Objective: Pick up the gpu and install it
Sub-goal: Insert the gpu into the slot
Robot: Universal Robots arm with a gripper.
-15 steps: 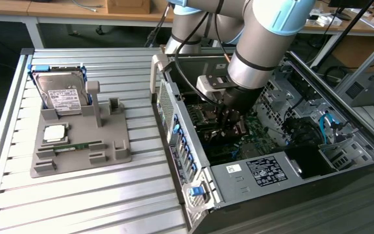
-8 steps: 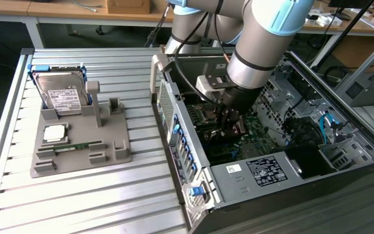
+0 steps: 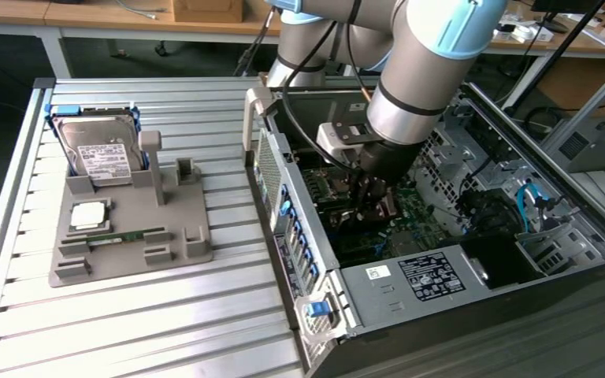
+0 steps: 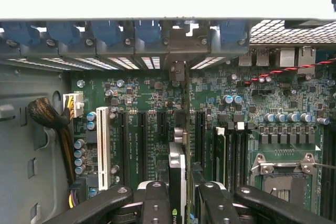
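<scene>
Slatted table [image 3: 124, 315] bears an open computer case [image 3: 387, 303], where the pincer [image 4: 184, 195] clamps the gpu [image 4: 177, 169] edge-on among motherboard slots [image 4: 142, 135].

No text or label can be read.

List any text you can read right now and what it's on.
Nothing reads clearly.
hard drive label: too small.
power supply label: too small.
motherboard printing: blurred.
gpu green logo: no legible letters.
</scene>
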